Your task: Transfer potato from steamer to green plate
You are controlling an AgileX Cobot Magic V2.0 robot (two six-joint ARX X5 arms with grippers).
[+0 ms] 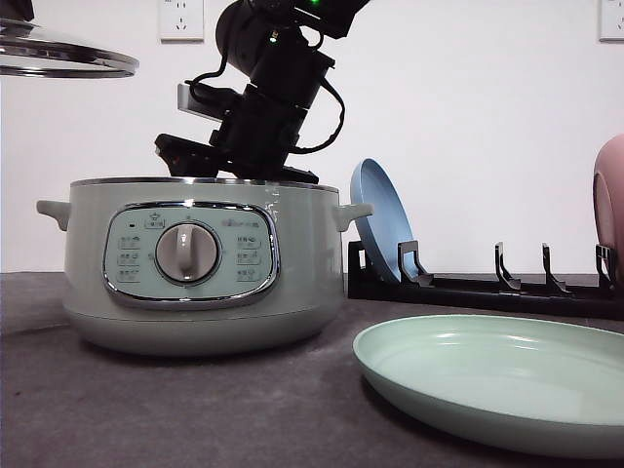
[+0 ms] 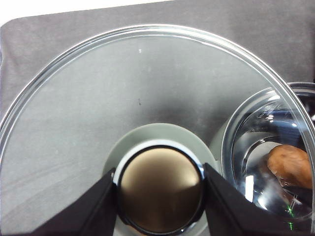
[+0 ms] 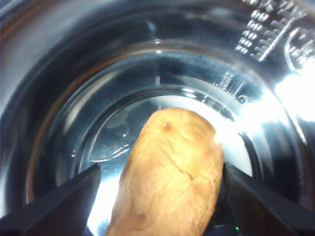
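Wrinkled oval potato (image 3: pixel 170 177) in shiny steamer (image 3: pixel 98 73)

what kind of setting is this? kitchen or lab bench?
Likely a staged kitchen tabletop: an electric steamer, a dish rack holding a blue plate, and a green plate on grey cloth.

Black right arm (image 1: pixel 268 93); looped black cables; pale grey wrist block

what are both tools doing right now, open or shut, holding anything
Left tool: shut on the lid knob, holding the glass lid up off the steamer.
Right tool: inside the steamer, fingers on either side of the potato; grip cannot be told.
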